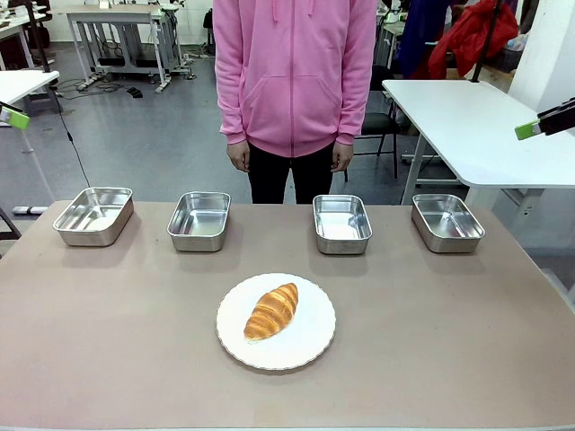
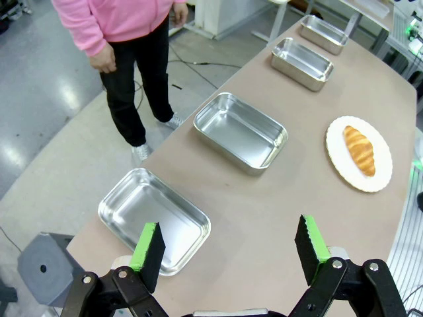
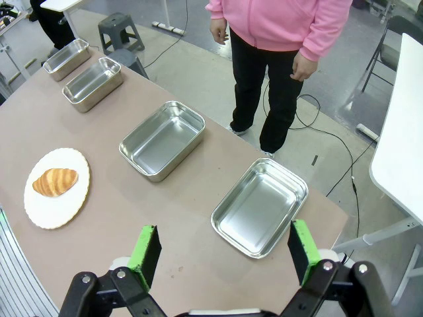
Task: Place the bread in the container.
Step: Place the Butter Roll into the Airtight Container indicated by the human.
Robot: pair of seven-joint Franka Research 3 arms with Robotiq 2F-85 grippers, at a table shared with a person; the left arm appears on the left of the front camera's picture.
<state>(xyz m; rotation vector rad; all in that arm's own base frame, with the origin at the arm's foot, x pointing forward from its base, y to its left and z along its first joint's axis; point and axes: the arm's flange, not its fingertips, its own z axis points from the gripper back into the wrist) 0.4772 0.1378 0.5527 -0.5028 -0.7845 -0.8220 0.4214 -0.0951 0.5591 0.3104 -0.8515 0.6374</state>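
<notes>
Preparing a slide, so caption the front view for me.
Bread on a white plate, four empty steel pans lined up behind it, a person standing across the table.

**Black linkages, green pads, a pink hoodie**

The left gripper [image 2: 228, 231] has black bar linkages with silver pivot screws [image 2: 332, 263] at 7 and 5 o'clock of its wrist view. Each finger ends in a black wedge faced with a bright green pad [image 2: 143, 246]. The right gripper [image 3: 223, 231] is built alike, with the same green facing. At 12 o'clock in the front view, the person wears a pink hoodie [image 1: 295, 72] with long sleeves, ribbed cuffs and a pouch pocket, black trousers [image 1: 287, 175] and pale shoes [image 2: 142, 152]
</notes>
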